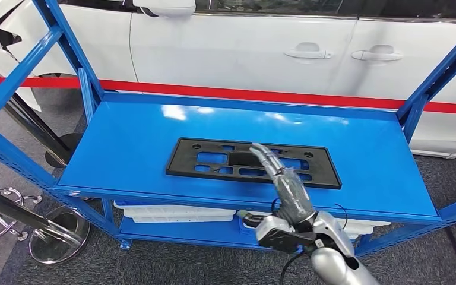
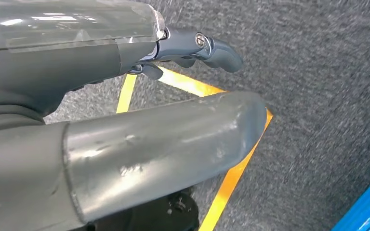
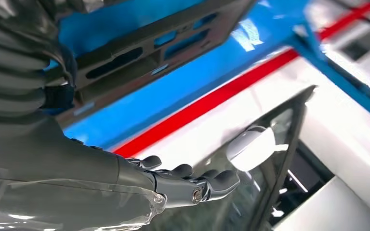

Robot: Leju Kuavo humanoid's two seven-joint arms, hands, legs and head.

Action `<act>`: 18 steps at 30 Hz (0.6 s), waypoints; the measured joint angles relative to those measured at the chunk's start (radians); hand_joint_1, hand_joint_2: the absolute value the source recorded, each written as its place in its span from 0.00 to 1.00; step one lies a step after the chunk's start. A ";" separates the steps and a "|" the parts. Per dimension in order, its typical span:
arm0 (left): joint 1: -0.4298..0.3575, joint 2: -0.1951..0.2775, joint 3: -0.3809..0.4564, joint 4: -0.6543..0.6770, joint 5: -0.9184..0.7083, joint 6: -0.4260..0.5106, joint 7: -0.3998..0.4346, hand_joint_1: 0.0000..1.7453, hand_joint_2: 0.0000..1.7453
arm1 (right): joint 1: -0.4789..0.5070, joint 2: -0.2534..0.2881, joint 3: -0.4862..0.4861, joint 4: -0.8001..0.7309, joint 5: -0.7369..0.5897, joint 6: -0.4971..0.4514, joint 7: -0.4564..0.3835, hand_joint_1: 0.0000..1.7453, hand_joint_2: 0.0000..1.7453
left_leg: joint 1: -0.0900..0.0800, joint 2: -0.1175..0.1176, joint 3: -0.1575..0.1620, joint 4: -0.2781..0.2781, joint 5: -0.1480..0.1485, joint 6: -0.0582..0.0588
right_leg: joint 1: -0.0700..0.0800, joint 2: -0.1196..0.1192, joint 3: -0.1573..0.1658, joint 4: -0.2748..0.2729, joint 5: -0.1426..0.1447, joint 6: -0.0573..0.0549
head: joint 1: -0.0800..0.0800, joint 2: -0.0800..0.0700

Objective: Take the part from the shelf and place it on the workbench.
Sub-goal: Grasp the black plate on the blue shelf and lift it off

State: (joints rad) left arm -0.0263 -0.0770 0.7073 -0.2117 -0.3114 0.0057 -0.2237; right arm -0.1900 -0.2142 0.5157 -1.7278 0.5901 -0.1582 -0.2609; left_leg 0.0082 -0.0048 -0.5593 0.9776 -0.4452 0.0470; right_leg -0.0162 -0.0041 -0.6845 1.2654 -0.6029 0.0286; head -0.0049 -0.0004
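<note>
A flat black rectangular part (image 1: 214,161) with several cut-outs lies in the middle of the blue shelf top (image 1: 124,142). My right hand (image 1: 285,187) reaches in from the front, flat and empty, its fingers (image 1: 263,155) stretched over the part's right half; whether they touch it I cannot tell. The right wrist view shows the part (image 3: 149,43) on the blue shelf (image 3: 212,72), with that hand's dark fingers (image 3: 192,185) extended and nothing in them. My left hand (image 2: 173,96) hangs over grey carpet, holding nothing, thumb and fingers (image 2: 207,48) apart.
Blue shelf uprights (image 1: 65,41) rise at both ends. A white car (image 1: 243,47) stands close behind a red barrier belt. White trays (image 1: 172,212) sit on the lower shelf. Chrome stanchion bases (image 1: 56,237) stand at the left. Yellow floor tape (image 2: 231,178) runs under my left hand.
</note>
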 joint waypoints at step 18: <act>-0.001 0.012 0.000 0.000 -0.070 -0.002 0.025 0.00 0.00 | -0.202 0.188 0.331 0.320 0.752 -0.310 0.291 0.00 1.00 | 0.010 -0.001 -0.106 0.230 -0.084 -0.069 | 0.002 0.000 0.118 -0.265 0.137 -0.056 | 0.000 0.000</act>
State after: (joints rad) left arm -0.0273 -0.0648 0.7069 -0.2117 -0.3817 0.0040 -0.1984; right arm -0.3922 -0.0260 0.8472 -1.4073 1.3419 -0.4685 0.0305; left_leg 0.0182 -0.0054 -0.6655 1.2072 -0.5293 -0.0216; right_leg -0.0140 -0.0043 -0.5661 1.0007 -0.4662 -0.0276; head -0.0052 -0.0004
